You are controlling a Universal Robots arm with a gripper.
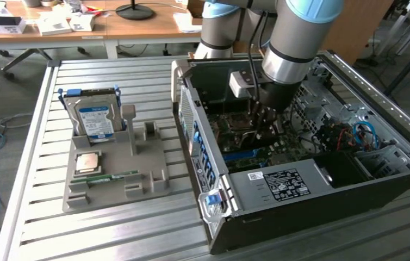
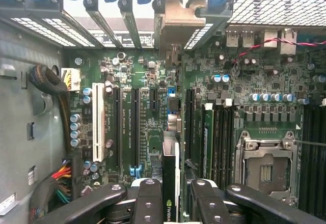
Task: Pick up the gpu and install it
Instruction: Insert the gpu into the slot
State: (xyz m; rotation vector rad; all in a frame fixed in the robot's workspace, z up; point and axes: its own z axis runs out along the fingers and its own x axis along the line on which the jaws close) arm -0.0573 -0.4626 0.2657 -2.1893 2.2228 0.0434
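Observation:
My gripper [image 1: 267, 115] reaches down into the open computer case [image 1: 285, 185], over the motherboard [image 2: 153, 107]. In the wrist view the gripper [image 2: 175, 191] is shut on the gpu [image 2: 169, 165], which I see edge-on as a thin dark card standing upright between the two black fingers [image 2: 148, 196]. Its silver end bracket [image 2: 175, 23] is at the case's rear slot openings. The card runs along the board beside the long black expansion slots [image 2: 136, 127]; whether its lower edge is in a slot is hidden.
A grey fixture tray [image 1: 118, 187] at the exterior view's left holds a blue-labelled hard drive [image 1: 96, 119], a CPU [image 1: 89, 162] and a green memory stick [image 1: 114, 177]. Inside the case are the CPU socket [image 2: 265, 168], a white slot [image 2: 98, 127] and cable bundles [image 2: 56, 89].

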